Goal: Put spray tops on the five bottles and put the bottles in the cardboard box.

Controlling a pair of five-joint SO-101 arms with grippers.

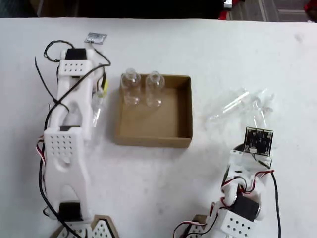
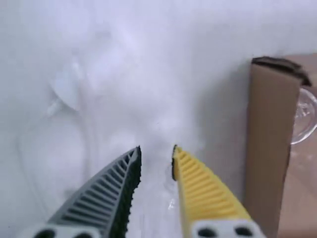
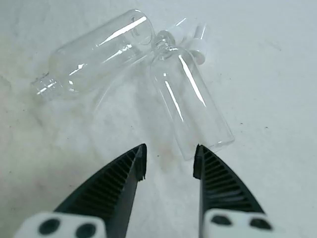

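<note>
White table (image 1: 163,198) carries everything. Nearest, the right gripper (image 3: 169,161) hovers with jaws parted and empty over two clear bottles (image 3: 190,104) lying touching. Whether the spray top (image 3: 193,43) at one neck is fitted is unclear. Farther off, the cardboard box (image 1: 153,138) holds two upright bottles (image 1: 131,87) at its far wall. Beside the box, the left gripper (image 2: 156,158) stands slightly parted, near a pale shape (image 2: 64,89) too faint to name.

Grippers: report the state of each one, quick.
Left gripper: open, narrow gap, nothing clearly held.
Right gripper: open, empty, above the clear bottles lying flat.
</note>
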